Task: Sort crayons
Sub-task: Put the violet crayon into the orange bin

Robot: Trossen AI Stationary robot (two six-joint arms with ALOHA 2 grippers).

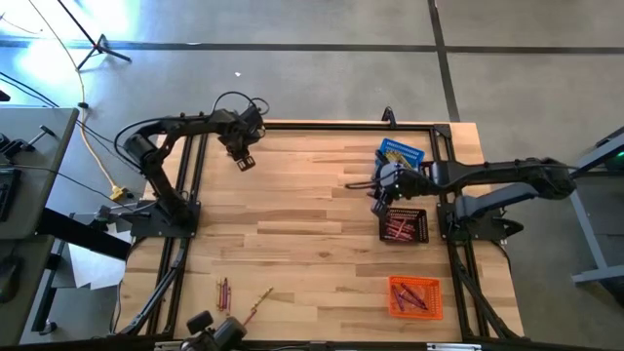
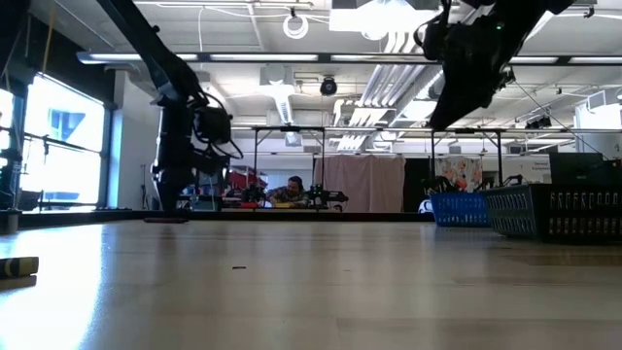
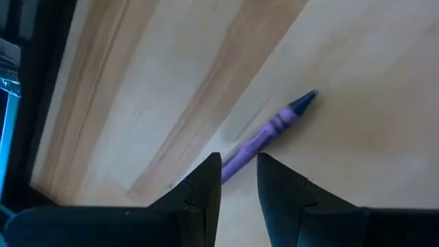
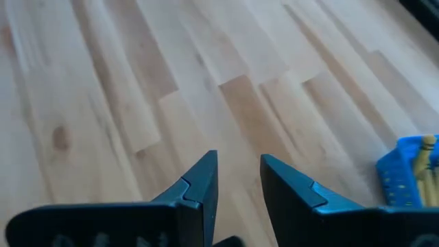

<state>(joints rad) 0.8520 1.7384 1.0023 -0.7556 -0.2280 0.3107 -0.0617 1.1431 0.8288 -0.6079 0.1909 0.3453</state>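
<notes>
A purple crayon [image 3: 274, 127] lies on the wood below my left gripper [image 1: 244, 161], which hangs over the table's far left part and is partly open. My right gripper [image 1: 380, 200] hovers at the far right, open, with nothing between its fingers [image 4: 206, 182], just left of the black basket [image 1: 403, 225] that holds red crayons. The blue basket [image 1: 400, 154] behind it holds yellow crayons [image 4: 426, 154]. An orange basket [image 1: 414, 296] with more crayons stands at the near right. A few loose crayons [image 1: 224, 292] lie flat on the wood near the front left edge. My left gripper has nothing between its two fingers. The fingers come from above, pointing steeply down. The purple crayon lies below the fingertips on the bare wood, its pointed tip [image 3: 306, 101] away from them. The whole crayon lies flat on the table.
A dark metal frame [image 1: 322, 125] runs along the table's far edge and both sides by the arm bases. The wide middle of the wooden table [image 1: 312, 234] is bare wood. Another loose crayon [image 1: 259, 302] lies near the front edge.
</notes>
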